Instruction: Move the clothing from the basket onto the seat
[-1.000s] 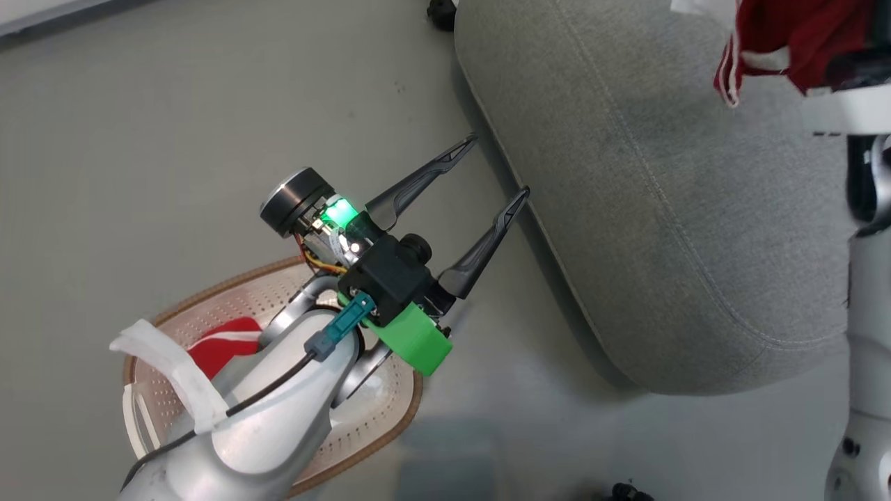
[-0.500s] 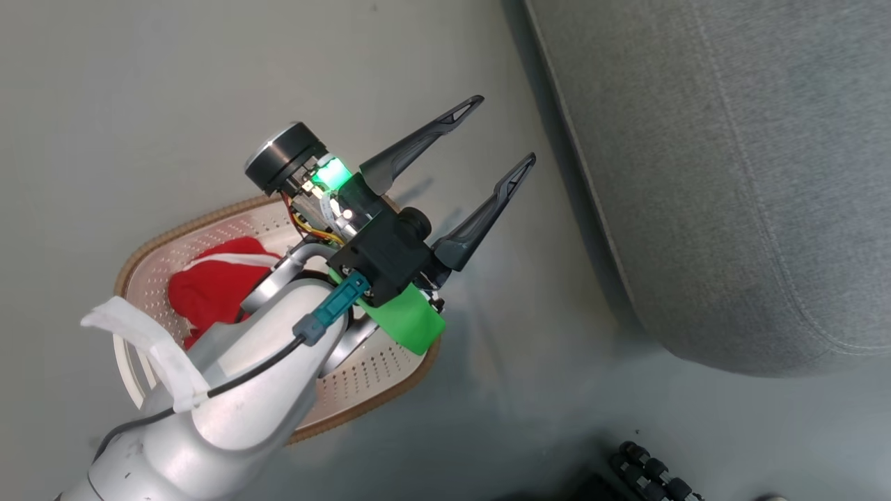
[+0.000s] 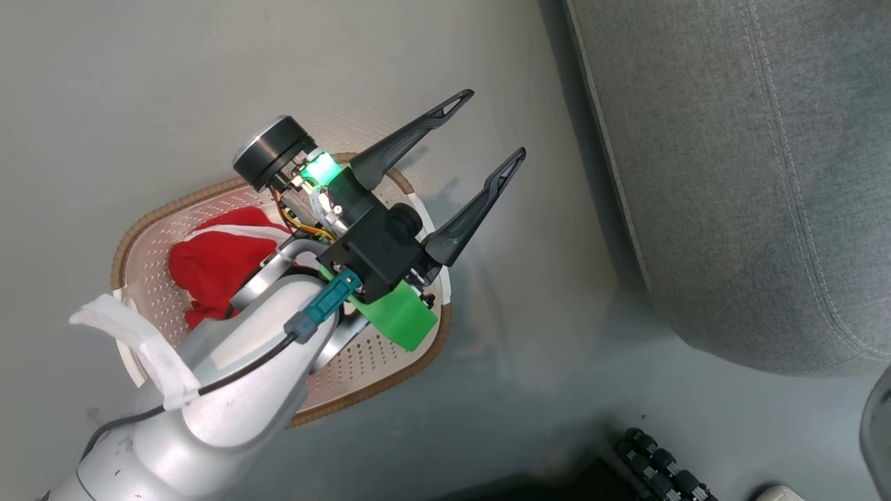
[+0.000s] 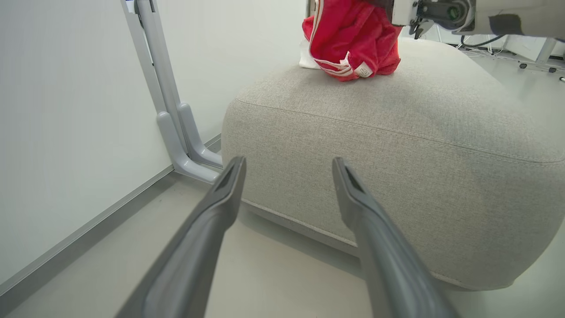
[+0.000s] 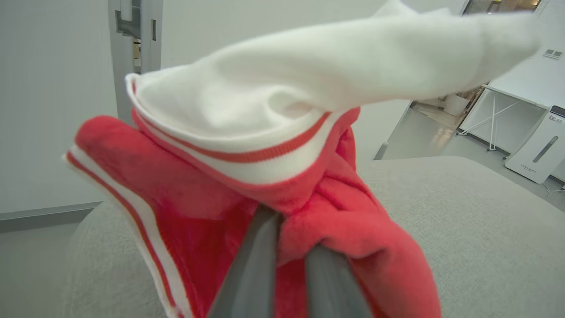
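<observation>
Right jaws clamp clothing (image 5: 309, 207) over seat (image 5: 463, 229); head view: left jaws apart over basket (image 3: 150, 292).

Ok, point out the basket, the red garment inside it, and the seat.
basket (image 3: 376, 358), head view, bare perforated bottom.
red garment (image 3: 209, 257), head view, middle of the red fabric.
seat (image 3: 731, 174), head view, grey top surface.

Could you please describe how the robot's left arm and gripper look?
The forearm is a rounded silver shell with a white strap and a black cable ending in a teal plug. The left gripper has a black body, green bracket, green light and two long dark fingers.
</observation>
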You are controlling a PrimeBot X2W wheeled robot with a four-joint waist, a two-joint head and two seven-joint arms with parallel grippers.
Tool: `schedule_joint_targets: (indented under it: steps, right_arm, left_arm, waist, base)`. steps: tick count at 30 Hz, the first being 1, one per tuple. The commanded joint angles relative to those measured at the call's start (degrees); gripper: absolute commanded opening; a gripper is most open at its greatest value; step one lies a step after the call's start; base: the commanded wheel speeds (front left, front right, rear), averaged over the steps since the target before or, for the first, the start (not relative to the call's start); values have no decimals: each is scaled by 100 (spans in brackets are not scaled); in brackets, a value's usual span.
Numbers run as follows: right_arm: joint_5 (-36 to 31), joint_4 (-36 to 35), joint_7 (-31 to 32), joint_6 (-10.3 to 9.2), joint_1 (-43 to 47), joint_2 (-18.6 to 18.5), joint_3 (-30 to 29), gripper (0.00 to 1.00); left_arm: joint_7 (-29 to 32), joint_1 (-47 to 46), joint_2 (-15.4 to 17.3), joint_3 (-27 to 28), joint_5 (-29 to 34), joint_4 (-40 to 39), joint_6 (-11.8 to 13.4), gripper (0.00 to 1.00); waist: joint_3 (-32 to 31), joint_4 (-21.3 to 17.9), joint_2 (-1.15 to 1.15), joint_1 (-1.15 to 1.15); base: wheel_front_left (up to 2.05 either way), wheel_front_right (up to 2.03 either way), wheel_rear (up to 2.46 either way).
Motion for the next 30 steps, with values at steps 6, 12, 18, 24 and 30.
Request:
schedule_joint_targets:
  steps: [6, 12, 18, 24, 30]
  right_arm:
    - [-5, 234, -12, -8, 600, 277, -200, 0]
    - [-27, 482, -12, -8, 763, 418, -267, 21]
    - [18, 577, -12, -7, 938, 490, -299, 100]
    - [96, 511, -11, -8, 1536, 560, -131, 100]
    - [258, 367, -11, -8, 2256, 612, 130, 100]
  left_arm:
    - [-24, -81, 58, -23, -60, 18, 48, 100]
    - [-29, -75, 87, -37, -95, 29, 71, 100]
    - [-54, 96, 106, -35, -129, 114, 121, 100]
    - [-76, 313, 47, -28, -220, 212, 211, 100]
    - [-95, 585, -30, 22, -352, 324, 314, 100]
  waist:
    - [-42, -32, 49, -1]
    - [-81, -62, 49, -1]
    - [-372, -144, 49, -1]
    - [-908, -245, 49, -1]
    - [-1468, -349, 49, -1]
  base:
    - [0, 0, 0]
    - [0, 0, 0]
    - [0, 0, 0]
    - [0, 0, 0]
    - [0, 0, 0]
